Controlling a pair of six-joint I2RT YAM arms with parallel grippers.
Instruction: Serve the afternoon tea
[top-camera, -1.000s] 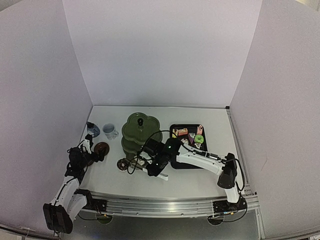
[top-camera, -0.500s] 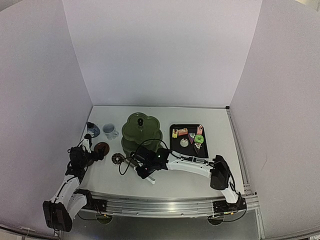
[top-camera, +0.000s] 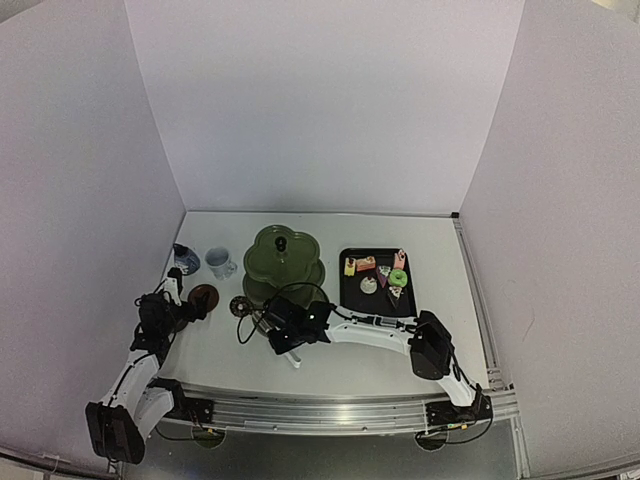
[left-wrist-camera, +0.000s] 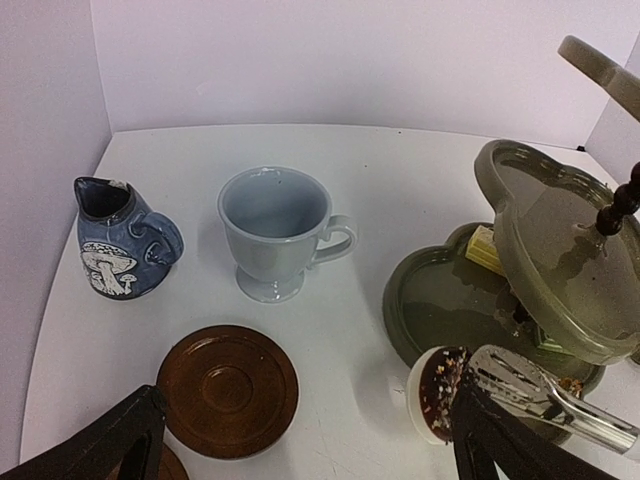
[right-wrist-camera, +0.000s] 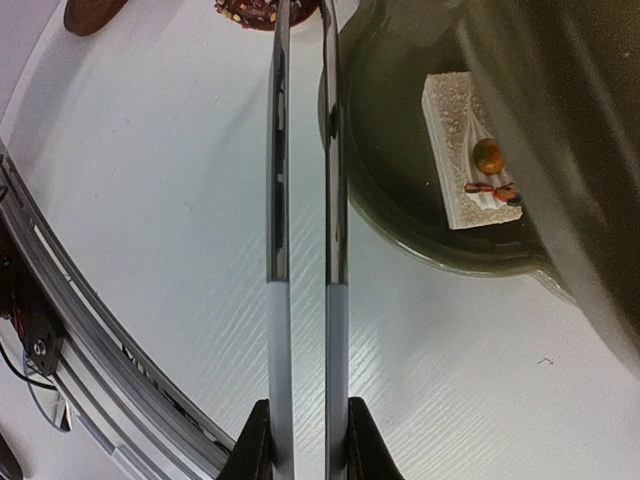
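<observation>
One white table (top-camera: 440, 250) carries the whole spread. The olive-green three-tier stand (top-camera: 283, 262) sits at its middle. The black tray (top-camera: 350, 292) lies just to the right of it with several small cakes (top-camera: 398, 277) on it.

The right gripper (right-wrist-camera: 308, 445) reaches across in front of the stand, its jaws clenched on the handle end of the metal tongs (right-wrist-camera: 278, 200). The tongs' two arms run nearly parallel and close together. Their far end pinches a chocolate doughnut (left-wrist-camera: 437, 395) with pale sprinkles, tilted up on edge just beside the rim of the stand's bottom tier, on its left side. Whether the doughnut touches the table I cannot tell.

The left gripper (left-wrist-camera: 306, 420) hangs low at the table's left side, jaws spread wide and grasping nothing.

A pale blue cup (left-wrist-camera: 275, 232) stands upright beyond it. A dark blue jug (left-wrist-camera: 120, 240) with a mushroom pattern stands just to the left of that one, apart from it. One round brown coaster (left-wrist-camera: 228, 390) lies flat between the left fingers and the pale cup. The edge of a second coaster (left-wrist-camera: 168, 468) peeks in at the bottom of the left wrist view.

On the bottom tier rest a white cake (right-wrist-camera: 475, 150) with an orange topping and a yellow cake (left-wrist-camera: 483, 250).
</observation>
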